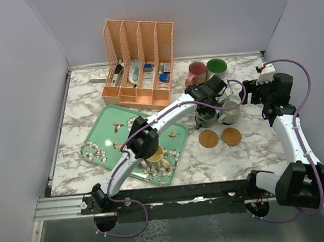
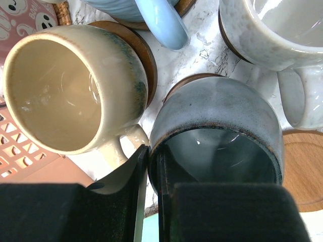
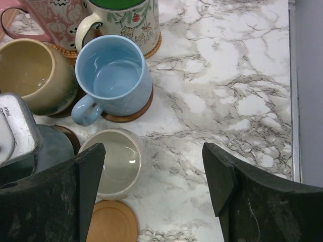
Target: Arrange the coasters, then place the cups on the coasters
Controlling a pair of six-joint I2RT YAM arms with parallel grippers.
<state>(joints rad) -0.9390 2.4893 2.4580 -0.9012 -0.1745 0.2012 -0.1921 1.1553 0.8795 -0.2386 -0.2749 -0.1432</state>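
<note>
Firmly, the grey-blue mug (image 2: 217, 111) was pinched at its rim by the left gripper (image 2: 150, 156), seated on a dark coaster (image 2: 184, 80) beside the cream mug (image 2: 65, 85); the right gripper (image 3: 154, 156) was held agape over the marble table (image 3: 227, 75).

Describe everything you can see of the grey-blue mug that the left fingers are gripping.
The grey-blue mug is rounded ceramic, with a speckled glaze outside, glossy and empty inside, and a dark rim. It stands upright over a brown coaster, beside the cream mug. The left fingers pinch its rim; a handle shows at its side.
</note>
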